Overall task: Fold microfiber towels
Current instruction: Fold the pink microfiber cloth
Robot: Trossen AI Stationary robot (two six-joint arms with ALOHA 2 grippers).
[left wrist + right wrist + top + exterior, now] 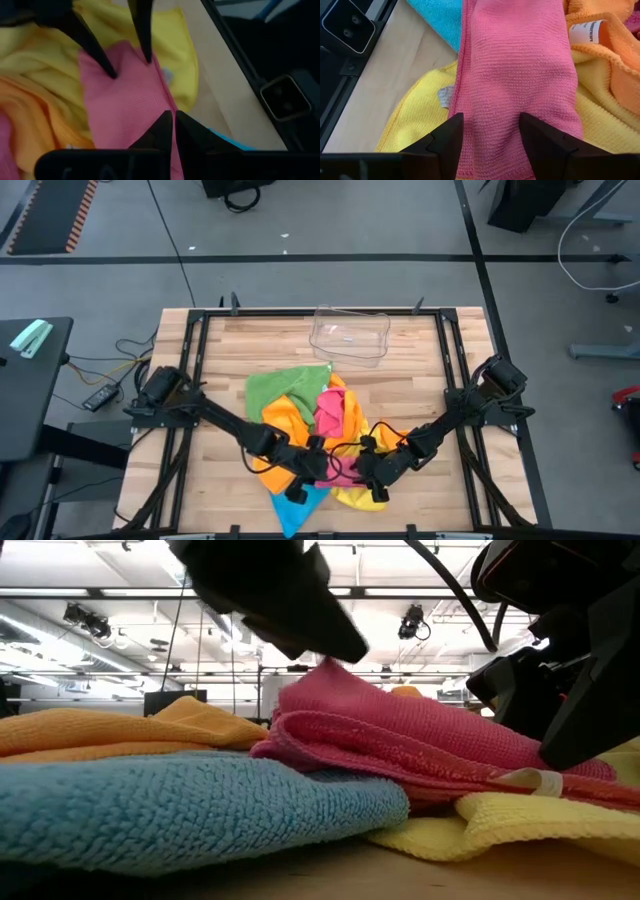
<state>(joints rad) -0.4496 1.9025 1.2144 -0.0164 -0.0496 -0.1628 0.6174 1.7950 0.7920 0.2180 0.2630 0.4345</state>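
pink towel (400, 735) folded atop blue towel (180, 805), yellow towel (500, 825), orange towel (110, 730)

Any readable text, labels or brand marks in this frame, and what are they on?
"...mewore" (partial, start cut off by a fold, letters uncertain): white sewn-in tag on the orange towel.
Small tag at the yellow towel's edge: too blurred to read.
White tag in the low view: nothing legible.

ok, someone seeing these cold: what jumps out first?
The heap of bright microfiber towels at the table's near middle, with both grippers meeting on it. The pink towel lies on top: the left gripper is pinched shut on it, while the right gripper straddles it with fingers apart. A clear plastic tray sits alone at the far edge.
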